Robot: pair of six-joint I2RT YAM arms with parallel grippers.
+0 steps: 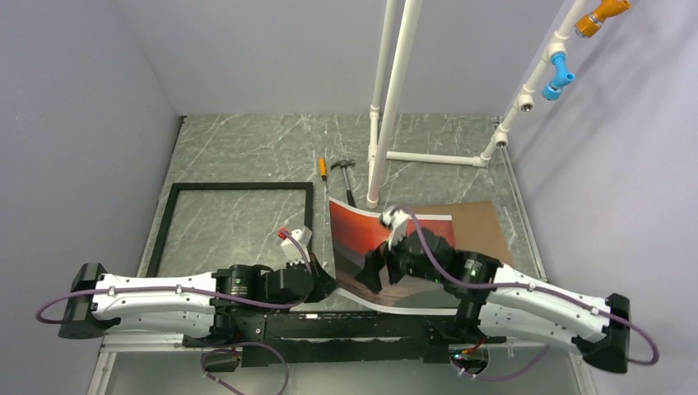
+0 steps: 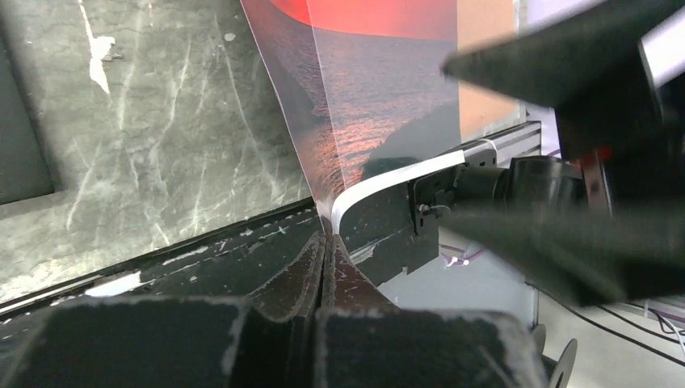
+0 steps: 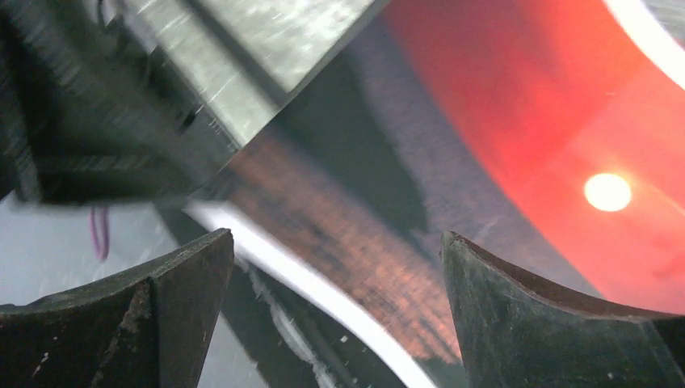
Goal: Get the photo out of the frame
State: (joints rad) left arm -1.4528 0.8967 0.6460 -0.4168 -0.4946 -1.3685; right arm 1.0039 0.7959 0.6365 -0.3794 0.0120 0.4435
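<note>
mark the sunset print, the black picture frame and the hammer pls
Red-orange sunset print (image 1: 352, 229): top view, red sky area.
Thin black rectangular frame (image 1: 239, 187): top view, far rail.
Black-handled hammer (image 1: 350, 191): top view, handle.

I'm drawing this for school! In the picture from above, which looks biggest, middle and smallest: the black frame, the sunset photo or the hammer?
Largest: the frame and the photo, too alike to rank; the photo curls up and the right arm hides part of it.
Smallest by far: the hammer.
</note>
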